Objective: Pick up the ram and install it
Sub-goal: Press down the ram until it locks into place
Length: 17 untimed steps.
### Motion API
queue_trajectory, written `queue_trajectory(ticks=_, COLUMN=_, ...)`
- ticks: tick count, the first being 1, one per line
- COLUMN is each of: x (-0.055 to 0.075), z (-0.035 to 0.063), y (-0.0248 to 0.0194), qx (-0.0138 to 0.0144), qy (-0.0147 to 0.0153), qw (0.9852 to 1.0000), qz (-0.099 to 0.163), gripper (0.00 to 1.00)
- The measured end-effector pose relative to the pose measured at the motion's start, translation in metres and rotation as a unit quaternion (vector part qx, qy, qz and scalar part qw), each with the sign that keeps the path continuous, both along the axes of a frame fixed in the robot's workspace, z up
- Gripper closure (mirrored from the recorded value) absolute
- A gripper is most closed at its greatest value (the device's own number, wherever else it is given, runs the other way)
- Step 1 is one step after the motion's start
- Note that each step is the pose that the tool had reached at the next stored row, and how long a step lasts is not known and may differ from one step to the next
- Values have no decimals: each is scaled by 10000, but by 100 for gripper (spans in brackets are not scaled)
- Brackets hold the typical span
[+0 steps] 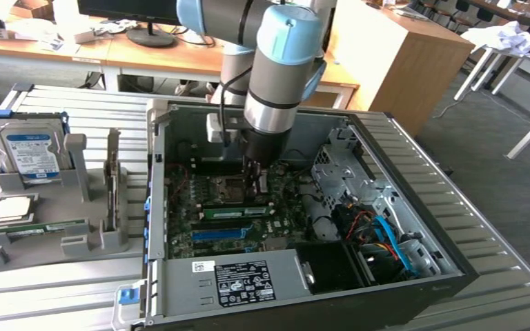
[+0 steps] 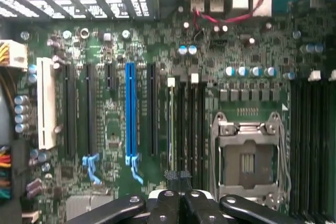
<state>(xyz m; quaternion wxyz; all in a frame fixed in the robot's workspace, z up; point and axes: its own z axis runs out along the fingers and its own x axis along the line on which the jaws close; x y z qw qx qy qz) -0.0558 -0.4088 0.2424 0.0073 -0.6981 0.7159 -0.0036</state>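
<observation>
**As jaws clench empty, ram stands in its slot**

While the arm (image 1: 279,76) hangs inside the open computer case (image 1: 413,207), the work on the bench (image 1: 53,289) reads from the exterior view's left like this. A grey rack (image 1: 53,241) carries one blue-labelled hard drive (image 1: 30,152) standing upright, one square silver processor chip (image 1: 12,209) below it, and one green stick (image 1: 49,226) lying flat along the rack's front. Whether that stick is a spare memory module I cannot tell.

Further to the exterior view's right, inside the case, one ram (image 1: 237,212) stands on edge in a motherboard slot. Its long axis runs across the exterior view, parallel to the single blue slot (image 1: 219,234), with one black slot between them. It looks seated, though that is a judgement.

The jaws are above the board, by the processor socket (image 2: 247,156), which stands open and empty. They are clenched together, with nothing I can make out between them. From them the ram lies lower and toward the front of the case. In the wrist view the ram (image 2: 171,124) shows edge-on as a thin pale line running straight away from the fingertips (image 2: 167,196), its near end just beside them. Only one arm works here, so no other is nearer.
</observation>
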Motion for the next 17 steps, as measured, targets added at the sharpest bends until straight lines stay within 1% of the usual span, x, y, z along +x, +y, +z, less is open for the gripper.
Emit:
queue_trajectory(ticks=7, x=179, z=22, y=-1, qx=1, qy=27, qw=10000, qz=1, gripper=90)
queue_trajectory(ticks=17, x=381, z=84, y=0, qx=18, qy=41, qw=10000, qz=0, gripper=90)
